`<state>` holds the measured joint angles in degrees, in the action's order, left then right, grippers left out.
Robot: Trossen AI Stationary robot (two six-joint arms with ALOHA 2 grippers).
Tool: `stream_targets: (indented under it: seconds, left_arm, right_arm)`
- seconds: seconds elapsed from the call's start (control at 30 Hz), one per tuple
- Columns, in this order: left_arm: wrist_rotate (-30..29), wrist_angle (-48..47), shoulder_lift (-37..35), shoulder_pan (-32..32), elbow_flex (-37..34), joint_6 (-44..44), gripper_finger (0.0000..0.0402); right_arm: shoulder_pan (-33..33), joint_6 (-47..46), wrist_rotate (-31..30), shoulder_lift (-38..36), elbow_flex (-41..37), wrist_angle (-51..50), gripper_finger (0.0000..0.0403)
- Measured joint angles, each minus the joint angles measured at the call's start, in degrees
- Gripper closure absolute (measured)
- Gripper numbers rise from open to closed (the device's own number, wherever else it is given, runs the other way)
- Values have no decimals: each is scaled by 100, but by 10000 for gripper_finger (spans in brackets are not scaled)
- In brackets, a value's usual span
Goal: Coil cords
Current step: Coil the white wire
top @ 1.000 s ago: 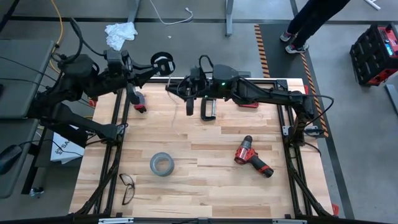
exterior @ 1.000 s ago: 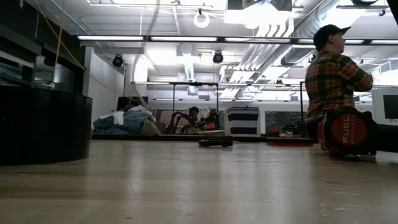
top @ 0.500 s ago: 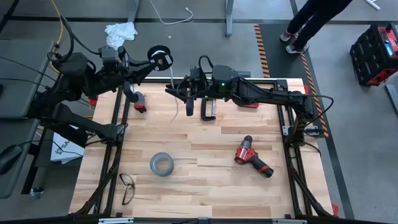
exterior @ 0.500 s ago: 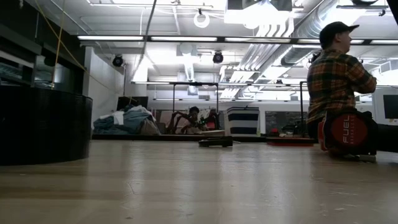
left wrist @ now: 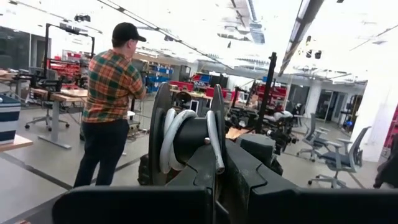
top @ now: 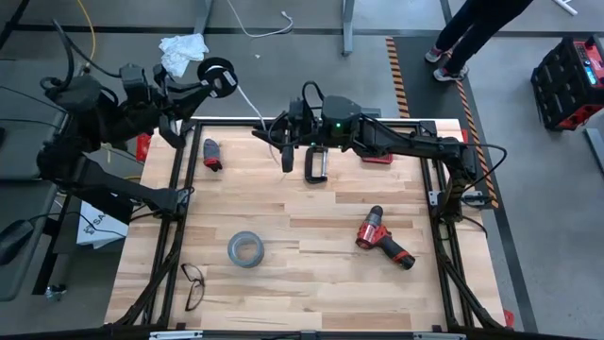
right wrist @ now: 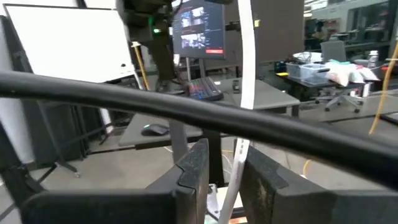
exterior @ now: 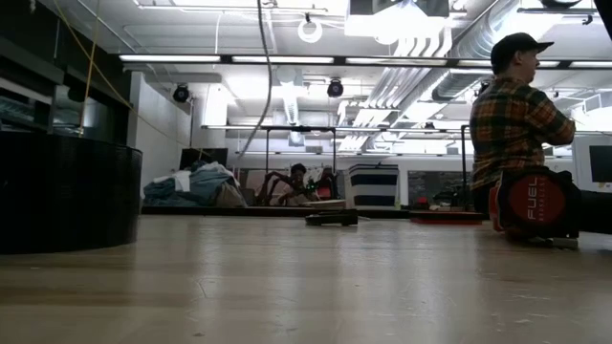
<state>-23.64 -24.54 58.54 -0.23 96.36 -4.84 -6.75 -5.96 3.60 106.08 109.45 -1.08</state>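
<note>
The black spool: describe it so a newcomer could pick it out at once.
Start at the wooden table in the high view and go to its far left corner, where the left arm reaches out over the grey floor. The left claw holds the black spool there, with a thin white cord running to the right claw. Unlike the larger grey tape roll, it is black with white windings.

Only legible text: "FUEL" in white on the red round face of a power tool [exterior: 534, 204] lying at the desk's far right edge in the low view; nothing else readable.
</note>
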Motion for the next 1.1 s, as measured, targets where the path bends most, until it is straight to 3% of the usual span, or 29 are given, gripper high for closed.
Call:
stream_targets:
  seconds: [0.23,0.9,1.1]
  left_arm:
    - [223,-237,-80,-6,0,-229,397]
    - [197,-220,-59,-7,-4,-251,397]
    - [192,-214,-59,-8,-4,-249,397]
  right_arm:
    - [-112,0,-343,-2,0,19,334]
    - [-161,2,-341,-9,7,166,335]
    - [-161,191,-341,-9,7,127,363]
